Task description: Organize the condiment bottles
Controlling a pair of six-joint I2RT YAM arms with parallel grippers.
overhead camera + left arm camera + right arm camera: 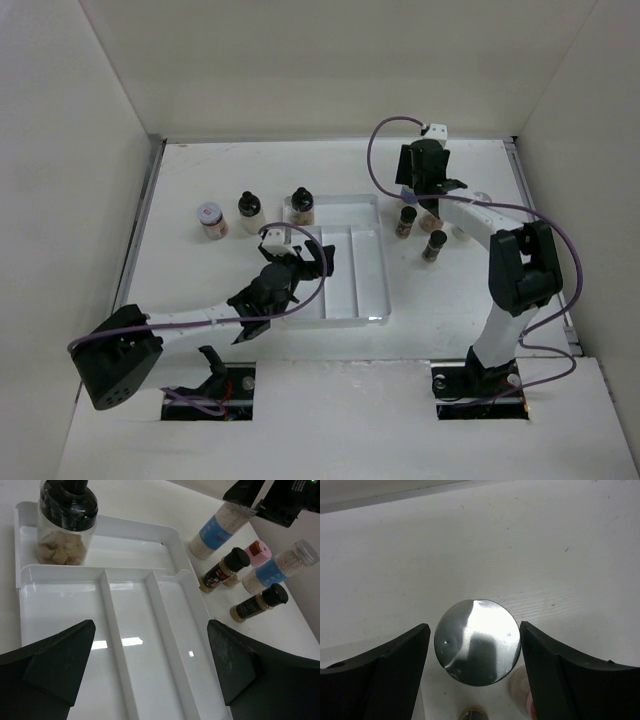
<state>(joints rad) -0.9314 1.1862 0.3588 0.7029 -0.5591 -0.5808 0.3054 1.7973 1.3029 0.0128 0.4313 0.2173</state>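
The left gripper (150, 630) is held wide open above the white tray (165, 630), and nothing is caught between its fingers. At the tray's far left corner, in the shallow section behind the three long compartments, a squat bottle (62, 535) is stood upright. A black cap and pale tan chunks can be made out through its clear wall. The right gripper (474, 627) is positioned over a silver-capped bottle (477, 641) on the white table (200, 290), to the right of the tray. The round, mirror-bright cap is flanked closely by both fingers, but whether it is actually pinched cannot be told. In the left wrist view this bottle is shown as tall, filled with pale grains and banded by a blue label. Just beside it are grouped a pink-capped bottle (257, 552), largely hidden, and a second blue-banded bottle (277, 565) with a clear-looking cap. Nearer the arms are placed a dark-labelled bottle (224, 571) and its twin (257, 604), both slim, black-capped and tan-filled. Well apart, left of the tray, a pale-filled bottle (250, 212) with a black cap and a red-banded bottle (211, 221) with a pale cap are stood side by side.
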